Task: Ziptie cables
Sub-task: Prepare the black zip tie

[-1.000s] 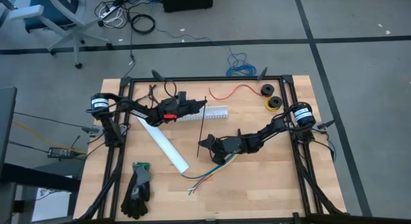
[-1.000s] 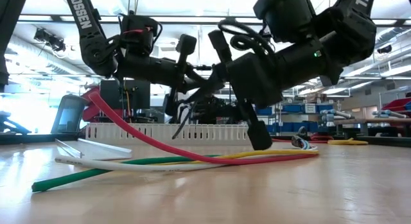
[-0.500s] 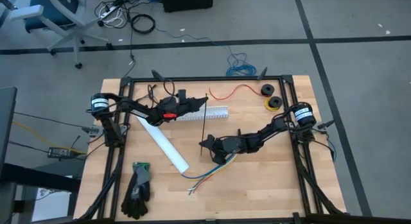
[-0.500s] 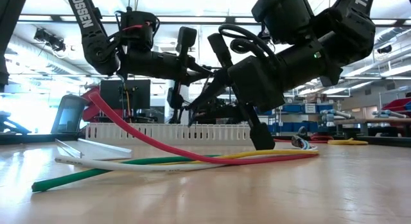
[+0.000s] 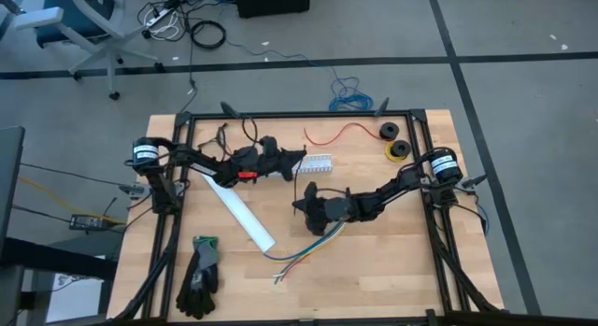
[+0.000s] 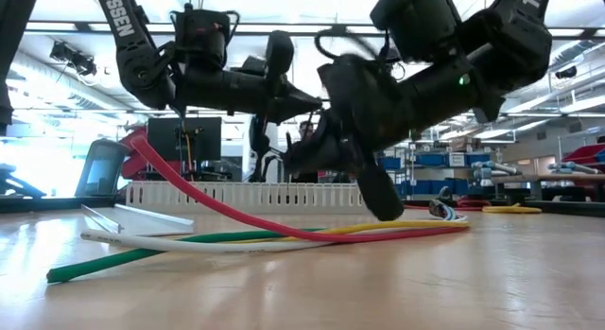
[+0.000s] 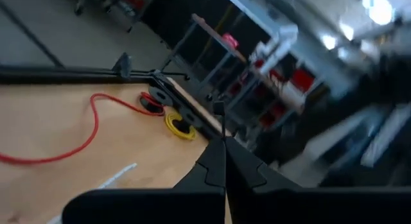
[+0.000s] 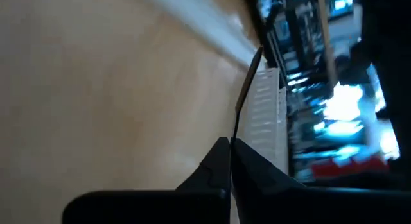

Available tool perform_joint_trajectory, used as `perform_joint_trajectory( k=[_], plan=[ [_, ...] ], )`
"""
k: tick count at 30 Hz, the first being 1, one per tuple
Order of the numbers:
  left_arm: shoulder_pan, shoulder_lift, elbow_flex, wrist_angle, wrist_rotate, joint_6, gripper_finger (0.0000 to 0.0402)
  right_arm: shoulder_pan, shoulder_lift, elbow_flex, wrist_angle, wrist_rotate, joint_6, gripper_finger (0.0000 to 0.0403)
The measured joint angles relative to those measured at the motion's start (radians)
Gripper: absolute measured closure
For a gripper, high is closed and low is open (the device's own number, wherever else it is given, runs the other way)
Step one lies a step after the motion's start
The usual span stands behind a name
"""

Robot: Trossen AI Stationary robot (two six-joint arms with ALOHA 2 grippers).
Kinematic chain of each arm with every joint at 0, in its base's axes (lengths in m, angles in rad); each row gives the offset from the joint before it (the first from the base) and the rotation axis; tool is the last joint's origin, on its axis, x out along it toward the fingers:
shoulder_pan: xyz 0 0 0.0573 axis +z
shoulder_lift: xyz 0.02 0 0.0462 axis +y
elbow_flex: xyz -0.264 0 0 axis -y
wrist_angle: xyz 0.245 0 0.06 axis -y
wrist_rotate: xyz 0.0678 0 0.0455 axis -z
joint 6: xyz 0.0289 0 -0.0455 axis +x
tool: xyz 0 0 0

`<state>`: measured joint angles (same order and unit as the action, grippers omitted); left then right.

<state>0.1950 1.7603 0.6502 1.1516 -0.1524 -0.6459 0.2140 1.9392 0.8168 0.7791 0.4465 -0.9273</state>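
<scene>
The tabletop [image 5: 374,270] carries a white channel [image 5: 240,212] and the cables [image 5: 304,252], which lie near the middle, their long axis running diagonally from the dark-sleeved end under the right tool [image 5: 301,197] to loose coloured tips pointing toward the front-left. The right tool, half open a second ago, is now closed on a thin black ziptie [image 8: 246,95]. The left tool [image 5: 297,158], closed on the same ziptie, has moved closer.

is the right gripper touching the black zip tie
Touching: the right wrist view shows the right gripper shut on the black zip tie, which juts from its fingertips.
</scene>
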Motion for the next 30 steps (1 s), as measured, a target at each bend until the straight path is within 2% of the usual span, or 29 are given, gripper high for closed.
perform_joint_trajectory(
  k=[3, 9, 12, 16, 21, 26, 30],
  plan=[
    [-0.048, 0.000, 0.000, -0.002, -0.016, 0.159, 0.0401, -0.030, -0.071, -0.020, -0.029, -0.103, 0.262, 0.0403],
    [-0.128, 0.000, 0.000, 0.013, -0.046, 0.427, 0.0401, -0.150, -0.224, -0.115, -0.095, -0.463, 0.683, 0.0403],
    [-0.159, 0.000, 0.000, 0.016, -0.046, 0.530, 0.0401, -0.204, -0.245, -0.152, -0.105, -0.625, 0.832, 0.0403],
    [-0.199, 0.000, 0.000, 0.017, -0.045, 0.680, 0.0401, -0.234, -0.242, -0.159, -0.095, -0.786, 0.962, 0.0403],
    [-0.237, 0.000, 0.000, -0.006, -0.045, 0.798, 0.0401, -0.237, -0.242, -0.160, -0.021, -0.892, 1.045, 0.0403],
    [-0.257, 0.000, 0.000, -0.007, -0.048, 0.859, 0.0401, -0.247, -0.242, -0.159, 0.010, -0.916, 1.116, 0.0403],
    [-0.273, 0.000, 0.000, -0.029, -0.094, 0.903, 0.0401, -0.260, -0.242, -0.159, 0.017, -0.951, 1.161, 0.0403]
  ],
)
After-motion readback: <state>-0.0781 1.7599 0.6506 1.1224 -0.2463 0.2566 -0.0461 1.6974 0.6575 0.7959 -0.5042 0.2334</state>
